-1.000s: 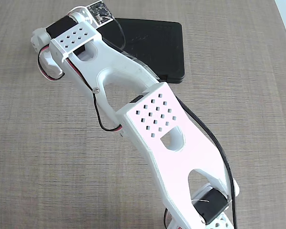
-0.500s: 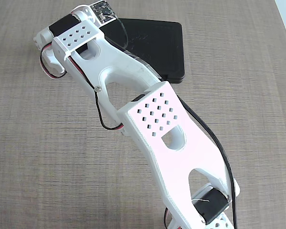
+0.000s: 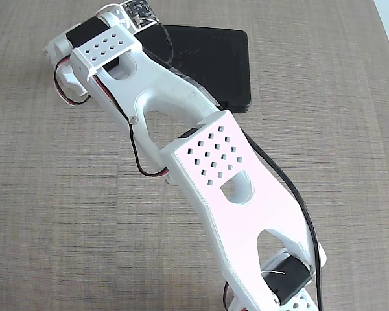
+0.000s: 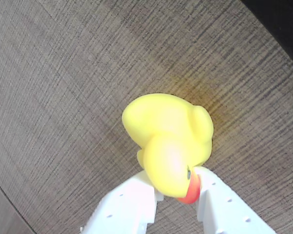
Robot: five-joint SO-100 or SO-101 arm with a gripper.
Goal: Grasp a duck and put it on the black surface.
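We have the duck (image 4: pixel 168 141) pinched by its head in our gripper (image 4: pixel 175 187), with the worktop (image 4: pixel 63 97) below it. The grasp looks done; next we judge a carry toward the black surface (image 3: pixel 211 61) just beyond the gripper, then release.

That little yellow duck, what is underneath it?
Under the duck the wrist view shows only the brown woven-looking tabletop; whether they touch cannot be told. The hand has its head between the fingers. The black surface lies off in a corner. In the fixed view the arm hides the duck.
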